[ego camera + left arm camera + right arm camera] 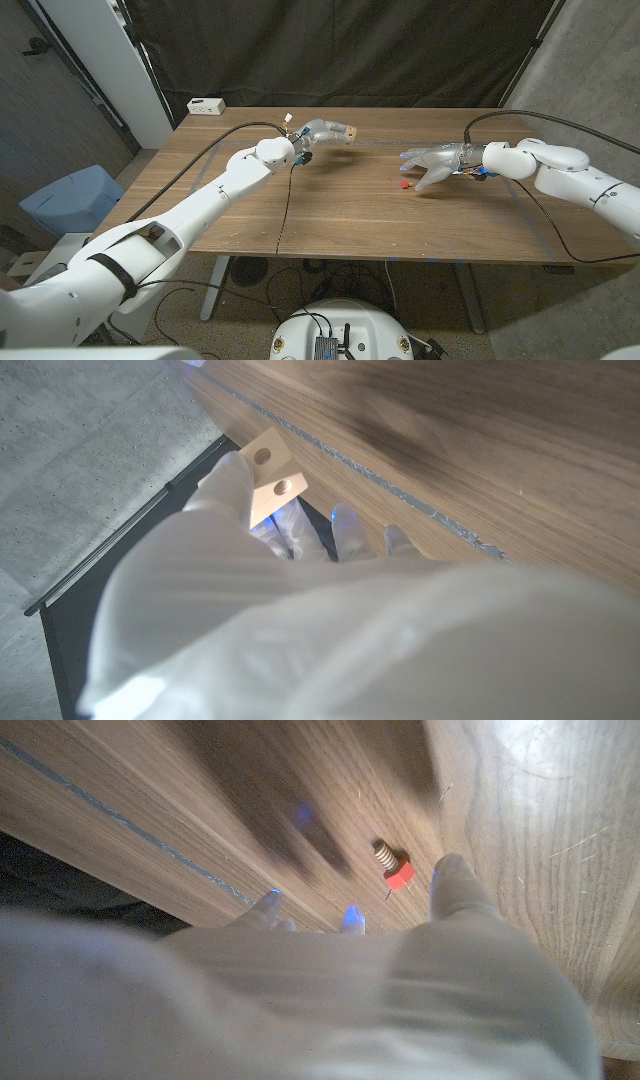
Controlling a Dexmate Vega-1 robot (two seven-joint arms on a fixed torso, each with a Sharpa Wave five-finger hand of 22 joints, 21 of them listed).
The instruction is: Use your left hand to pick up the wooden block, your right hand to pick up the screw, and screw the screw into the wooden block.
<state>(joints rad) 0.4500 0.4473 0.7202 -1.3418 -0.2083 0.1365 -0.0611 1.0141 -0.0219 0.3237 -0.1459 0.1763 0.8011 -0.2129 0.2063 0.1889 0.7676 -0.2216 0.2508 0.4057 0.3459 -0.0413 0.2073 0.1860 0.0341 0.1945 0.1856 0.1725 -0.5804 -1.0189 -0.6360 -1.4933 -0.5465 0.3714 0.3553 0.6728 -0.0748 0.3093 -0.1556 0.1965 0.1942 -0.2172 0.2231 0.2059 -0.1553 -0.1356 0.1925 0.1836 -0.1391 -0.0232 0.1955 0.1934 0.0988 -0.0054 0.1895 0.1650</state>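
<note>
Wooden tabletop (350, 215) spans the head view, its near edge bare between the two white arms that come in from the bottom left corner and the right edge. A dark cable (285, 215) trails from the left arm down across the boards toward that near edge.

Farther in, on the robot's right, the right hand (432, 163) hangs just above the table with its fingers spread and nothing in them. The screw (403, 184), with a red head and a ribbed pale shank, lies on the wood just beside those fingertips, on their near side and apart from them. In the right wrist view the screw (394, 866) lies on its side on the grain ahead of the hand (330, 990), untouched, with the thumb tip closest to it.

On the robot's left and a little deeper, the left hand (322, 132) is lifted off the table and grips the wooden block (346, 132) at its fingertips. In the left wrist view the block (272, 482) is a pale piece with two round holes showing, pinched between the fingers of the left hand (300, 620).

At the table's far left corner sits a small white box (207, 105). Behind the table hangs a dark curtain (340, 50).
</note>
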